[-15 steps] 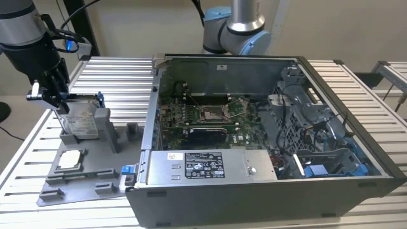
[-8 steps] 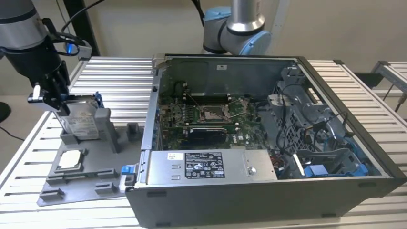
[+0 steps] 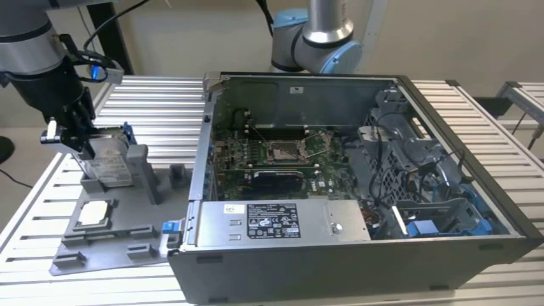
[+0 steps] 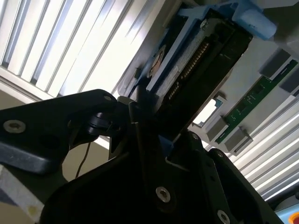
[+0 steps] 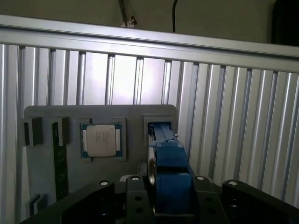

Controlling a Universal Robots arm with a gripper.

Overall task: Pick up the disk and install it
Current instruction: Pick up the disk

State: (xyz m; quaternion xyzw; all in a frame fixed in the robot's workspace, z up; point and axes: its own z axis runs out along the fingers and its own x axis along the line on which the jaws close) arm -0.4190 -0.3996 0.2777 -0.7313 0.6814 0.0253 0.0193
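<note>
The disk, silver-grey with a white label and a blue carrier, stands on edge in a slot of the grey fixture at the exterior view's left. My gripper comes down over its upper edge with one finger on either side, still open. In the first wrist view the blue carrier sits between the black finger bases, above the fixture's slot. The second wrist view has the disk's dark connector edge running away from the fingers. The disk still rests in the slot.
An open computer case fills the table's middle and right, with motherboard, power supply and a blue-trimmed drive bay. A small square chip and a green memory stick lie on the fixture. Another arm's base stands behind the case.
</note>
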